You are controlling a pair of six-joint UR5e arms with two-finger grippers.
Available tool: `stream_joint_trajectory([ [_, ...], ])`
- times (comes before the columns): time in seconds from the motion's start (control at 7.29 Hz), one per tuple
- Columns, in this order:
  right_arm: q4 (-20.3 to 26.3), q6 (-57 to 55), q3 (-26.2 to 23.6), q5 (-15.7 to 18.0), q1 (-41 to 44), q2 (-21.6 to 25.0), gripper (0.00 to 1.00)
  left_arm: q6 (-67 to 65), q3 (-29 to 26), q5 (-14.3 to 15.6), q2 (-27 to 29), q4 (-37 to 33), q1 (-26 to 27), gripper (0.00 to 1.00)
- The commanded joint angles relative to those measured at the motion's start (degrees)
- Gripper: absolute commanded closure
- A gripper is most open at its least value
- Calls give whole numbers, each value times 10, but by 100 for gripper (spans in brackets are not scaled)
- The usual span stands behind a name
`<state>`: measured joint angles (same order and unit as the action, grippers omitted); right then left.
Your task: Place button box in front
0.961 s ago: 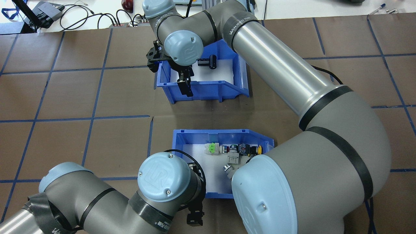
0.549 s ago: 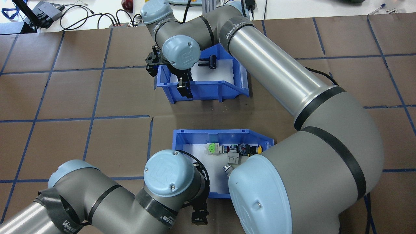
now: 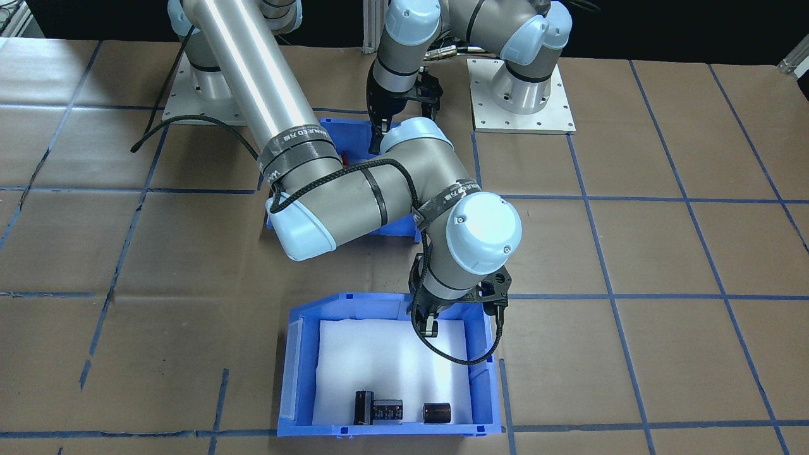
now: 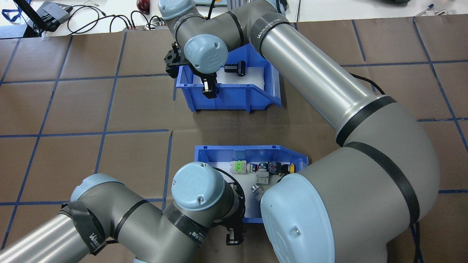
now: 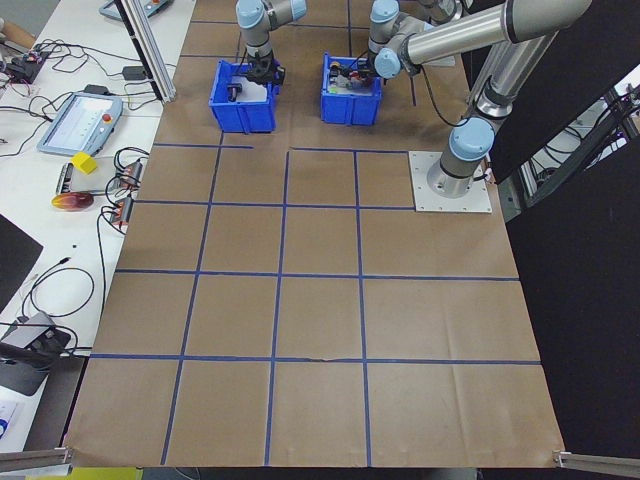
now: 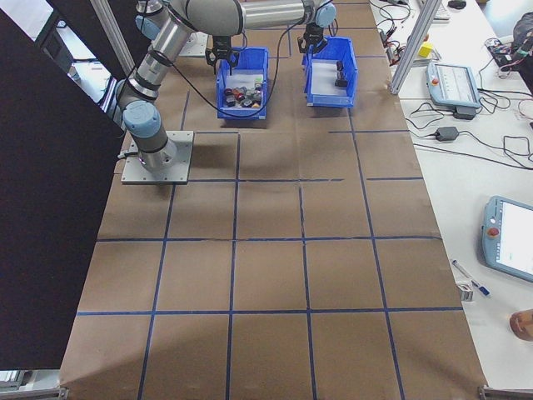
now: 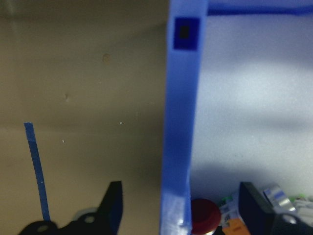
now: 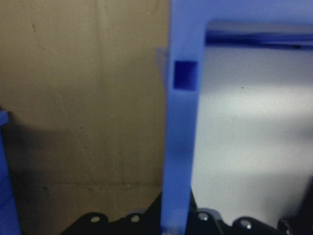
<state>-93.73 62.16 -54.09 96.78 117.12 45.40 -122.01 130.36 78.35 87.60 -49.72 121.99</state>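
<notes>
The button box (image 4: 219, 155), a stiff, light bin on the near worktop, is best gripped by its wall, which the left gripper (image 7: 178, 210) straddles with parted fingers.

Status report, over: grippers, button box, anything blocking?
Left gripper open, straddling button box's near wall. Right gripper shut on black-parts bin's wall. Button box on table, nearer the robot; black-parts bin beyond it.
</notes>
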Motion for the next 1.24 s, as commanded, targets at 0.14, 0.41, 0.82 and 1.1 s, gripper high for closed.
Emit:
stream_joint_trajectory([
  [0.14, -10, 93, -6, 22, -79, 46, 96, 4, -2, 2, 6, 2, 0, 100],
  [0.41, 2, 163, -7, 23, -135, 71, 96, 5, -40, 41, -4, -40, -9, 100],
  [0.82, 70, 286, -8, 48, -239, 106, 99, 62, -187, 44, 18, -162, -83, 100],
  [1.1, 121, 355, -8, 50, -308, 124, 99, 94, -231, 38, 73, -152, -126, 100],
])
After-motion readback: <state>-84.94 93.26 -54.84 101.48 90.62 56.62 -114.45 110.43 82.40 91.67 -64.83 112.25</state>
